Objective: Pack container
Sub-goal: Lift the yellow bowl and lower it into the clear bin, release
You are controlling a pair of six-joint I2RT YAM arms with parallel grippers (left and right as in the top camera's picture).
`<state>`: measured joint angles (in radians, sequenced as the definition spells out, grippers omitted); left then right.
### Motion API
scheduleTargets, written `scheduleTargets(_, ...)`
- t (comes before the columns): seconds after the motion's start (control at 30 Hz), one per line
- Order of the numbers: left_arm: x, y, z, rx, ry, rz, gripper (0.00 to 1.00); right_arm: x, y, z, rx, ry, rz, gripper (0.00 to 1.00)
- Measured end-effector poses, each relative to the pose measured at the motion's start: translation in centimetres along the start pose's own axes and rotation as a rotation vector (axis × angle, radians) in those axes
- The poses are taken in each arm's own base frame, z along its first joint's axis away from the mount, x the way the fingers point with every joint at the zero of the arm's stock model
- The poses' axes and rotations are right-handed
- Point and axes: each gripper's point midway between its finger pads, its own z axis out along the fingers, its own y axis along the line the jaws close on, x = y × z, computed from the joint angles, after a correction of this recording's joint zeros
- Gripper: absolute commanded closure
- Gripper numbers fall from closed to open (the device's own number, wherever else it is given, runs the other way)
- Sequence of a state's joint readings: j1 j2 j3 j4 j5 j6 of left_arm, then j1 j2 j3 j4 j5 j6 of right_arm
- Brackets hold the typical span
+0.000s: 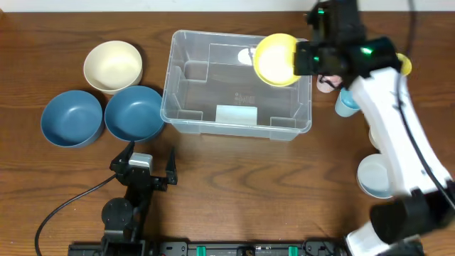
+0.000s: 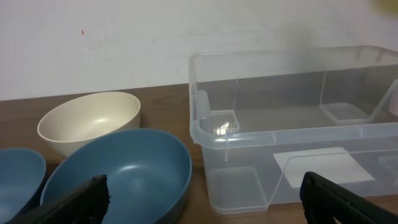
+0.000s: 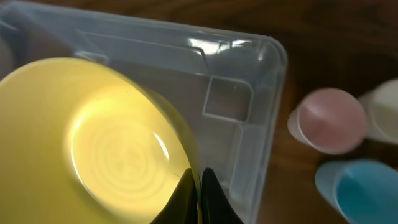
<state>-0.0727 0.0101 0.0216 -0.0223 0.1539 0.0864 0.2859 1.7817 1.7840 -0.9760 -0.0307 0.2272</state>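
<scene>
- Our right hand [image 3: 198, 186] is clamped on the rim of a yellow bowl [image 1: 276, 60], holding it over the far right corner of the container [image 1: 186, 119].
- Our left hand [image 1: 151, 153] stands wide open and empty at the near side of the worktop [image 1: 284, 199].
- We judge packing barely begun: nothing lies inside yet. The blue bowls [image 1: 71, 118] and cream bowl [image 1: 112, 65] wait on the left, the cups [image 3: 328, 119] on the right.
- The container sits mid-worktop. It is clear plastic with rounded corners, a thick rim and moulded inner ridges.
</scene>
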Motion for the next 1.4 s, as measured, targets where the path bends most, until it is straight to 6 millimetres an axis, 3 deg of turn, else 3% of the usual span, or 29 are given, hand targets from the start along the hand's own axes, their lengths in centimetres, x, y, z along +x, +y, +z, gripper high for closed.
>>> scheduleTargets(0.23,0.0,0.0,0.0,0.0,0.0,0.0,0.02,1.9,0.2,9.6,0.041,0.111,-0.073,0.99)
scheduleTargets(0.43,0.0,0.0,0.0,0.0,0.0,0.0,0.02,3.8,0.4,14.9,0.095,0.159,-0.144,0.99)
scheduleTargets(0.53,0.0,0.0,0.0,0.0,0.0,0.0,0.02,4.0,0.2,16.5,0.138,0.149,-0.18,0.99)
scheduleTargets(0.7,0.0,0.0,0.0,0.0,0.0,0.0,0.02,4.0,-0.2,18.1,0.175,0.136,-0.201,0.99)
scheduleTargets(0.93,0.0,0.0,0.0,0.0,0.0,0.0,0.02,2.8,-1.0,18.0,0.233,0.096,-0.204,0.99)
scheduleTargets(1.23,0.0,0.0,0.0,0.0,0.0,0.0,0.02,3.0,-2.8,17.7,0.284,0.117,-0.193,0.99)
scheduleTargets(1.27,0.0,0.0,0.0,0.0,0.0,0.0,0.02,3.1,-3.1,17.6,0.291,0.121,-0.191,0.96)
scheduleTargets(1.4,0.0,0.0,0.0,0.0,0.0,0.0,0.02,3.2,-4.0,17.5,0.322,0.131,-0.196,0.44)
